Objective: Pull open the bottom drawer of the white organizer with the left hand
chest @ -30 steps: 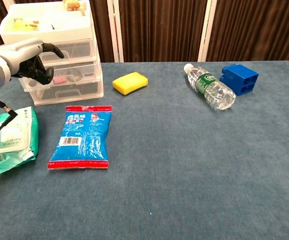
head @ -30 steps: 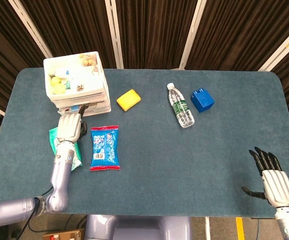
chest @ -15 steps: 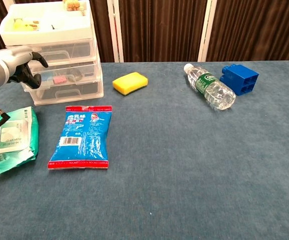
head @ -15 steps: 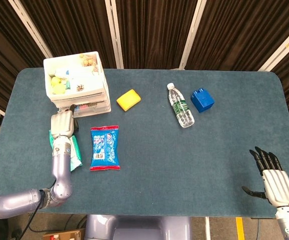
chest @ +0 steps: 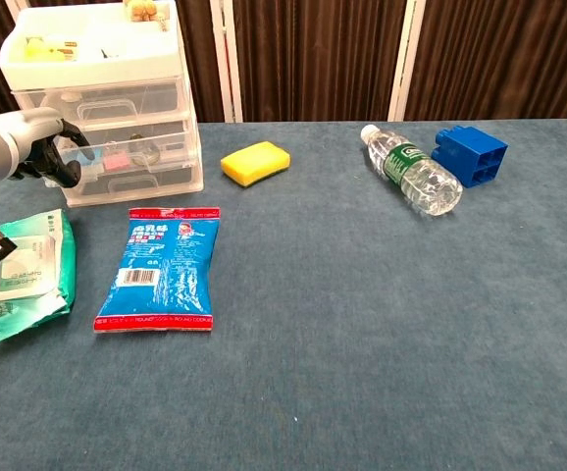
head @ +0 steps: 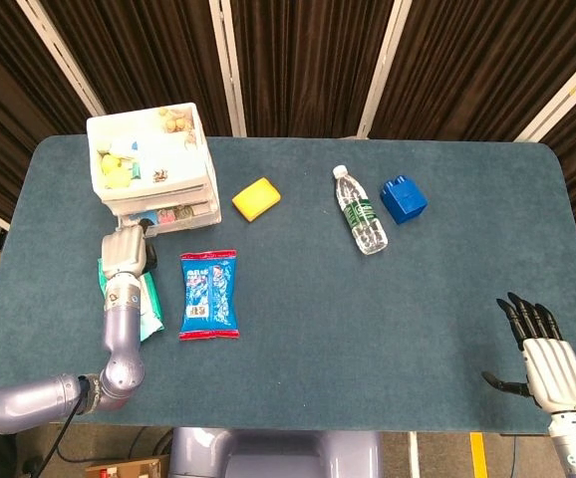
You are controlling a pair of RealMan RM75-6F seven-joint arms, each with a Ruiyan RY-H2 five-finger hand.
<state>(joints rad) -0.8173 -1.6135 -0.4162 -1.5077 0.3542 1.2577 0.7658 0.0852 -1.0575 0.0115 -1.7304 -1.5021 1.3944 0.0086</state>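
Observation:
The white organizer (head: pixel 150 164) (chest: pixel 107 93) stands at the table's far left corner, with three clear drawers stacked under an open top tray. Its middle drawer is pulled partly out. My left hand (chest: pixel 40 157) (head: pixel 125 249) hovers at the left end of the lower drawers, fingers curled in, tips close to the drawer fronts. I cannot tell whether they touch a handle. Low at the table's near right, my right hand (head: pixel 549 360) holds nothing, its fingers spread.
A green wipes pack (chest: pixel 24 275) lies under my left forearm. A blue snack bag (chest: pixel 161 267) lies just in front of the organizer. A yellow sponge (chest: pixel 255 162), a water bottle (chest: pixel 411 172) and a blue block (chest: pixel 472 154) sit further right.
My left hand has slid left and down, from the front of the middle drawer to the left end of the lower drawers. The right hand has not moved.

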